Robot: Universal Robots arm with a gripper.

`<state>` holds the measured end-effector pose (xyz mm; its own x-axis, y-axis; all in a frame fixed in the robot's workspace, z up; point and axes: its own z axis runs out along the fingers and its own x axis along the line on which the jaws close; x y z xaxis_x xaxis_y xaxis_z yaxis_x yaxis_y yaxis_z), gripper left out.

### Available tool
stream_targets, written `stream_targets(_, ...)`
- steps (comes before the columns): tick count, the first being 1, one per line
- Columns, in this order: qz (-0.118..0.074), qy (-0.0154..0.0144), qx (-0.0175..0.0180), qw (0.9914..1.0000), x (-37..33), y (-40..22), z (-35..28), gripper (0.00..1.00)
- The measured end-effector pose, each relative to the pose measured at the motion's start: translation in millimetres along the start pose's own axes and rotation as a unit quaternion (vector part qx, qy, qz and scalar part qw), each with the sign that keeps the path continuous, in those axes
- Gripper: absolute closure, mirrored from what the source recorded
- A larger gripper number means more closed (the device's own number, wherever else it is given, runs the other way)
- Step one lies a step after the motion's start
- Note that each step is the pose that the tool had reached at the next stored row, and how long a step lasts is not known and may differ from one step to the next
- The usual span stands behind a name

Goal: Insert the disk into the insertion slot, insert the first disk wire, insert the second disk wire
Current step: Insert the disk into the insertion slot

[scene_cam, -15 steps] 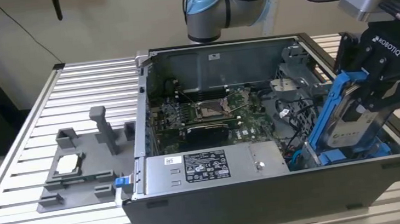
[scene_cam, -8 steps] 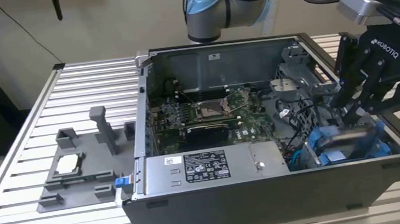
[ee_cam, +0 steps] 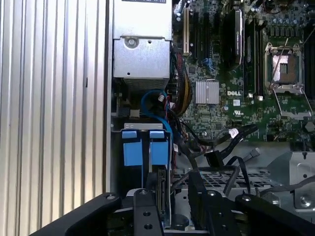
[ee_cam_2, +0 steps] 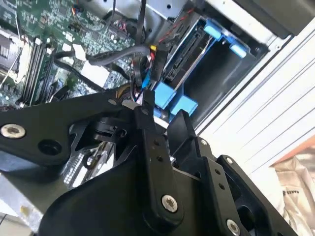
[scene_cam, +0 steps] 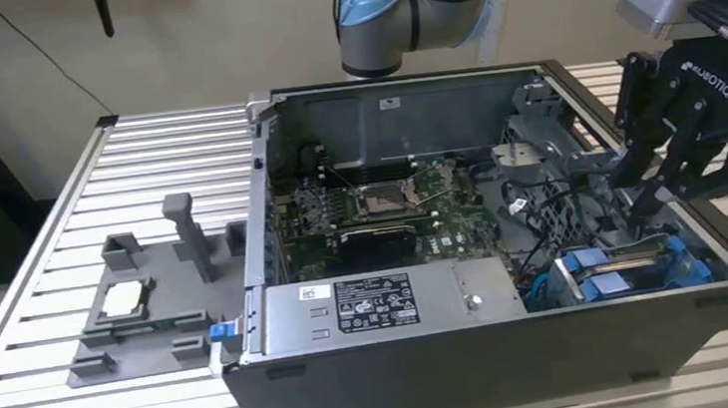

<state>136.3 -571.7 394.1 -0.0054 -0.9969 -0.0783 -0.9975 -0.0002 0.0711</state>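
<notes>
Disk [ee_cam: 164, 191] in slot [ee_cam_2: 219, 81], at case's [scene_cam: 486, 353] near corner in exterior view, standing on edge, blue tabs [ee_cam: 130, 150] alongside. Judged rigid, dense, smooth-faced, shock-sensitive, of modest weight. Best taken by sides of blue frame [ee_cam_2: 215, 30], never connector edge or board face. Directly over it, gripper [scene_cam: 651, 201], fingers [ee_cam: 145, 211] spread, clamping nothing, seen either side of disk's edge in first wrist view; contact not discernible. Just beyond, loose black wires [ee_cam: 231, 135] and a blue cable [ee_cam: 150, 101], draped beside slot; plugged in or not, impossible to say. Farther in, board [scene_cam: 391, 206]. Farthest, arm [scene_cam: 387, 21] behind case.
</notes>
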Motion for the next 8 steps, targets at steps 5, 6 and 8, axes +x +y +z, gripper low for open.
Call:
stream_targets(5, -0.006, -0.0158, 0.0384, 0.99912, 0.1, 0.8, 0.2, 0.60)
stream_targets(6, -0.007, -0.0195, 0.0448, 0.99878, 0.0, 1.0, 0.2, 0.60)
stream_targets(8, -0.009, -0.0297, 0.0522, 0.99815, 0.0, 1.4, 0.2, 0.60)
